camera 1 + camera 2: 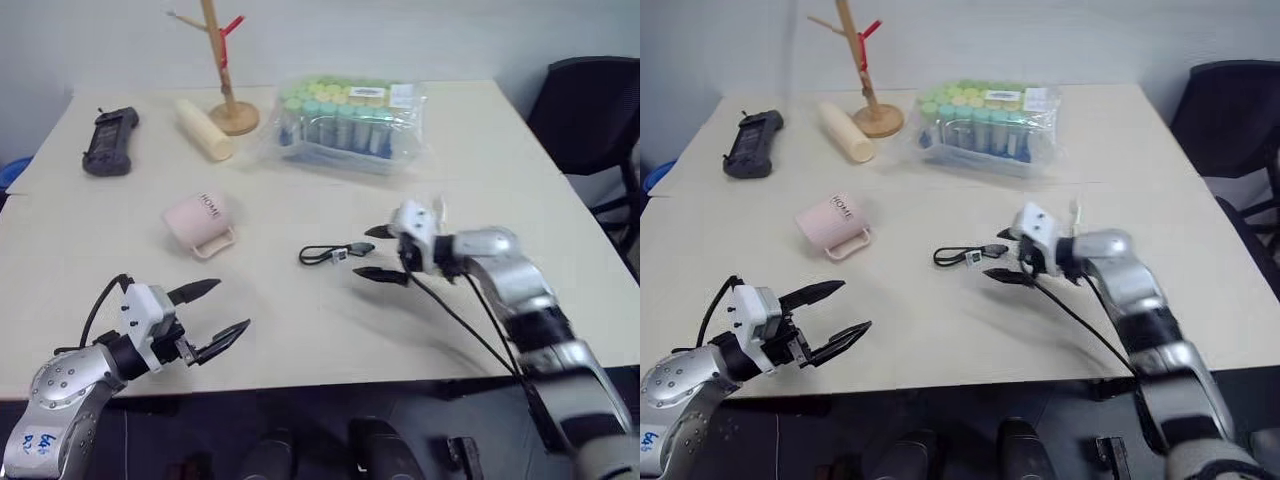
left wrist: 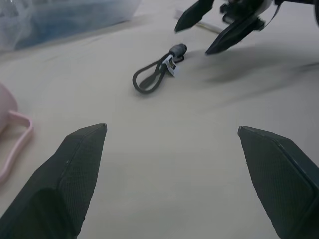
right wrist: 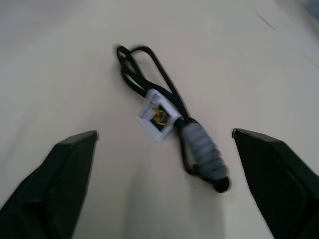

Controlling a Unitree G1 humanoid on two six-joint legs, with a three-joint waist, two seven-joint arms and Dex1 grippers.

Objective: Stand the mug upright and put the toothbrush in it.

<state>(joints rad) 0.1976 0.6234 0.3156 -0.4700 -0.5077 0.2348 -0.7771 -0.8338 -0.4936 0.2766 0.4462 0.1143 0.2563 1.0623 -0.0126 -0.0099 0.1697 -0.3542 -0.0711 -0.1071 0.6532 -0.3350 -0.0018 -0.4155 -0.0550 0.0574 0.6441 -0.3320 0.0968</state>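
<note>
On a pale worktop, the mug is seen lying on its side, handle toward the near edge, with the "HOME" lettering on show. Just right of it, a black looped cable is laid flat. The right gripper is held just beside the cable's plug end, jaws spread wide and empty. The left gripper is held near the front edge, below the mug, likewise open and empty. Behind are set a cream cylinder, a wooden stand, a pack of tubes and a black device. The toothbrush cannot be made out for certain.
</note>
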